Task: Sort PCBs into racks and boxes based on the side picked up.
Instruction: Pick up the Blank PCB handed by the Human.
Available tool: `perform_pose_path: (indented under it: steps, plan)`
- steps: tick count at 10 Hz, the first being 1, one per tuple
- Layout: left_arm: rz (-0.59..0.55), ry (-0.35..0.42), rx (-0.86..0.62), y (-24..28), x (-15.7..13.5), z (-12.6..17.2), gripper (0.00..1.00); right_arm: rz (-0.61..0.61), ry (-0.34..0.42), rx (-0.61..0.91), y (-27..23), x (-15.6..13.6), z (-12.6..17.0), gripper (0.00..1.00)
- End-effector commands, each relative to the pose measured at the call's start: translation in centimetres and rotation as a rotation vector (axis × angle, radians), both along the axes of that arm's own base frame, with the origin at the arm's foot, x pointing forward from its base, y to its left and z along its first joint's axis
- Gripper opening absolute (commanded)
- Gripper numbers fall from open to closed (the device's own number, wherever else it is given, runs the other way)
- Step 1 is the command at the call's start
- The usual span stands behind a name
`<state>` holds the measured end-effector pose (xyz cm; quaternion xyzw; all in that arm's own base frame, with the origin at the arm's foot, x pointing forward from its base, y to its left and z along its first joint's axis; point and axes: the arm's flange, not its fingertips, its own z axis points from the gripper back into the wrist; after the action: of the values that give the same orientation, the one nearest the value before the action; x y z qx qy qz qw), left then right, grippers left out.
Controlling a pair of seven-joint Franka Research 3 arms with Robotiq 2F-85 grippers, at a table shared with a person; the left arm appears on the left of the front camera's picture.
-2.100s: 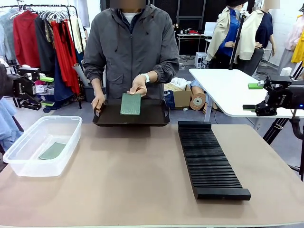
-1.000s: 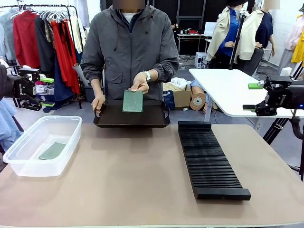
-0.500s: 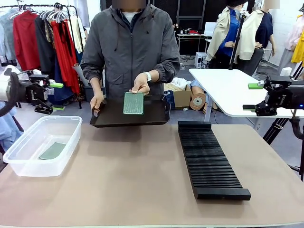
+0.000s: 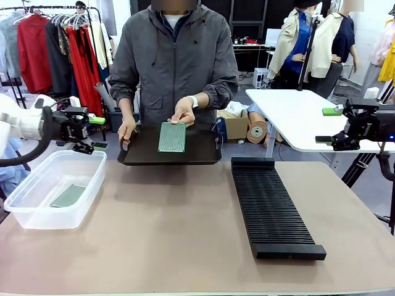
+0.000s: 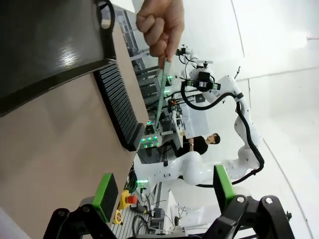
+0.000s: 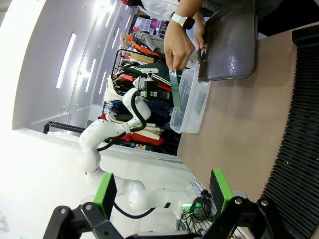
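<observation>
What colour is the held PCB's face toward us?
Pale grey-green with fine dots; the PCB shows best in the front view.

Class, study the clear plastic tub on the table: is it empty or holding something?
Not empty: one PCB lies flat on the floor of the clear plastic tub, in the front view.

Left arm point(image 4: 21, 120) cut by picture edge; PCB point(image 5: 160, 92) edge-on in wrist views, faces hidden

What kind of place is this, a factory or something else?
Probably a robotics lab or test studio rather than a factory: the left gripper and right gripper flank a shared table, and a clothes rail and cardboard box stand behind the person.
</observation>
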<state>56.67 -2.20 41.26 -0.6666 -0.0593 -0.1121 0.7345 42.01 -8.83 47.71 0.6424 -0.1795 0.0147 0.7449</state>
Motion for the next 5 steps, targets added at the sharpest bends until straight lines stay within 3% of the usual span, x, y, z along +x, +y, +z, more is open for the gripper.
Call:
perform_pose_path:
  steps: [1,2,5]
  plan:
    - [-0.018,-0.037,-0.093,-1.5,1.2,-0.8,1.0,0.011,0.004,-0.004,-0.1,-0.1,0.3,1.0]
    - [-0.019,-0.068,-0.097,-2.7,1.1,-1.4,1.0,0.011,0.004,-0.004,-0.1,-0.1,0.3,1.0]
    - [-0.032,-0.067,-0.112,-5.7,-0.4,-3.4,1.0,0.011,0.004,-0.004,-0.1,-0.1,0.3,1.0]
